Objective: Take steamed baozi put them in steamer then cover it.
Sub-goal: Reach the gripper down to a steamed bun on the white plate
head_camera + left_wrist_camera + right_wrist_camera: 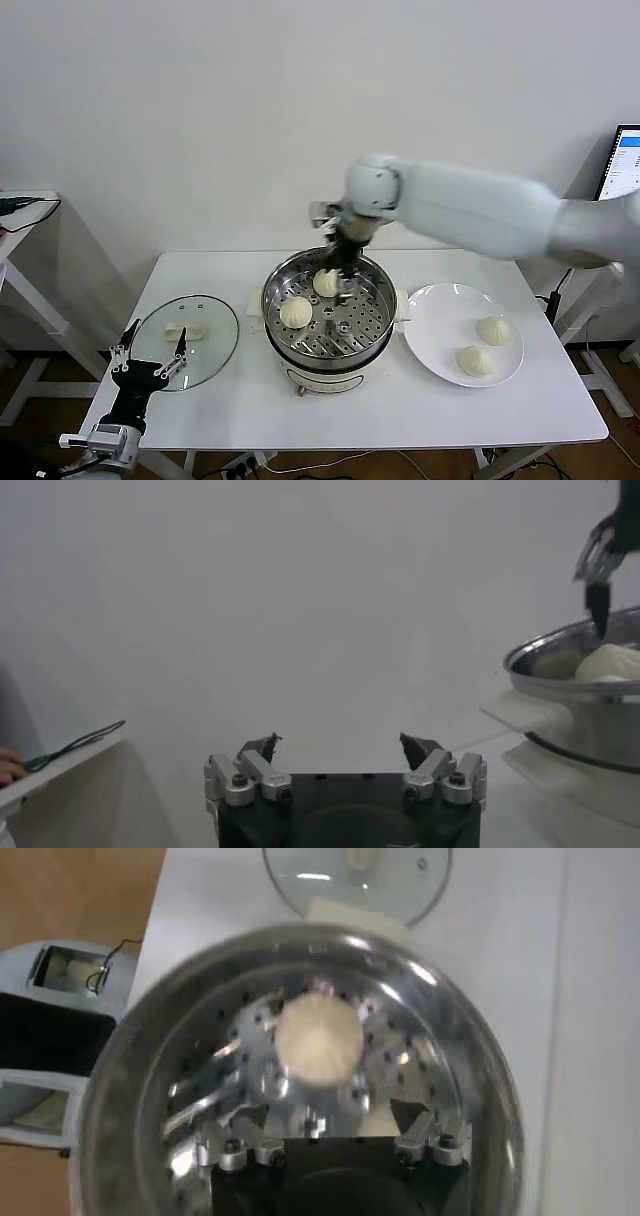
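Observation:
The steel steamer (283,275) stands mid-table and holds two baozi (296,312) (326,283) on its perforated tray. My right gripper (343,268) hangs open just above the far one, holding nothing. In the right wrist view my open gripper (330,1113) looks down into the steamer (140,1078), where one baozi (316,1040) lies ahead of the jaws. Two more baozi (494,329) (476,361) lie on the white plate (432,310). The glass cover (205,345) lies flat at table left. My left gripper (150,358) is parked open near it.
The left wrist view shows my open left gripper (340,745), the steamer's rim (560,650) with a baozi (610,662) inside, and the right gripper (600,565) above it. A monitor (622,165) stands at far right. A side table (25,215) stands at left.

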